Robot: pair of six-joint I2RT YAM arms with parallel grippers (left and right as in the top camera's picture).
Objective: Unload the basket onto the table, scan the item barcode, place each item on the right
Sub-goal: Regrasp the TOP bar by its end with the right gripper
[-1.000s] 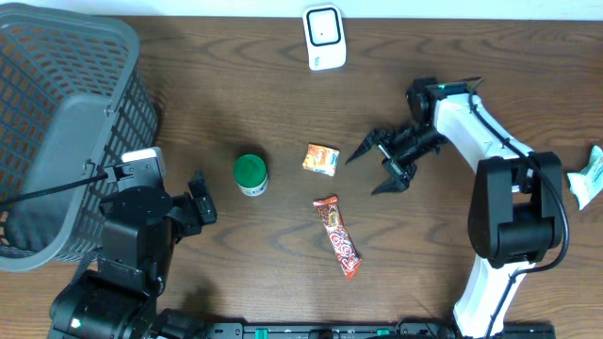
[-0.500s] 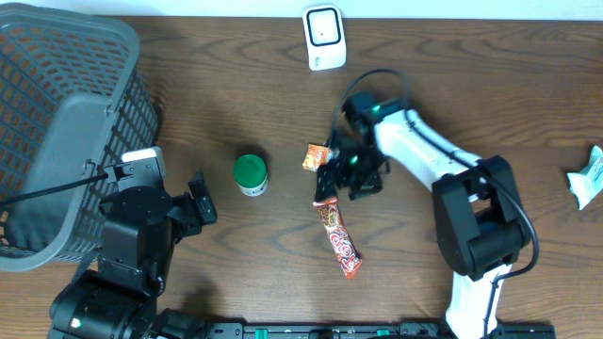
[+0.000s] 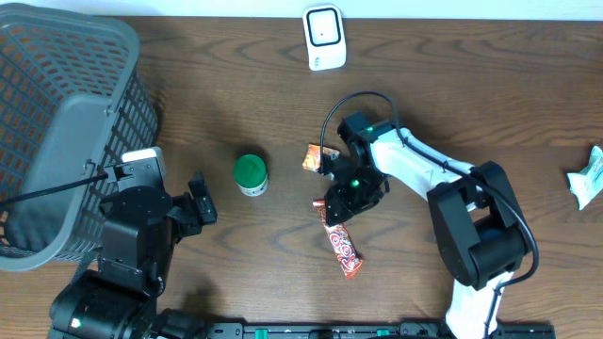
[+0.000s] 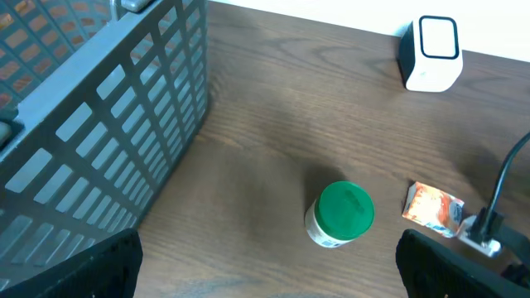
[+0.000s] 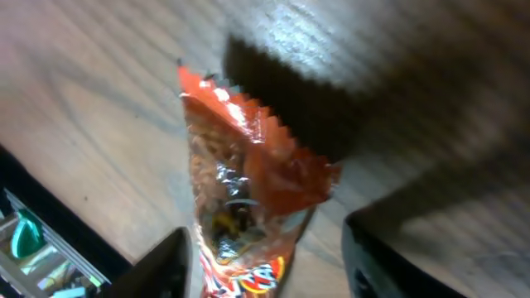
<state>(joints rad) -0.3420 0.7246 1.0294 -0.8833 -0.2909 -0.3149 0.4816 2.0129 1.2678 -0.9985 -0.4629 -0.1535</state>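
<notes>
A: Item position?

B: The snack bar (image 3: 343,243) lies flat on the table (image 3: 471,85), lower centre of the overhead frame. Its long axis runs steeply from upper left to lower right. The scanner (image 3: 323,36) stands at top centre, well apart from it.

A: Which arm is nearer?

B: The right gripper (image 3: 342,200), directly over the bar's upper end. The left gripper (image 3: 201,200) is at lower left, beyond the green-capped jar (image 3: 251,173), with its fingers spread wide and nothing between them.

A: Right fingers?

B: Spread and straddling the wrapper's crimped end. In the wrist view one of the fingers (image 5: 157,269) sits just beside the wrapper's edge, and the other shows a clear gap. No pinch yet.

A: What does the next move turn on?

B: Judgement: the fingers line up across the bar's short axis, so closing should catch the end. After that comes a lift and a carry toward the top of the frame. The end seal is thin, so it may crumple or slip.
</notes>
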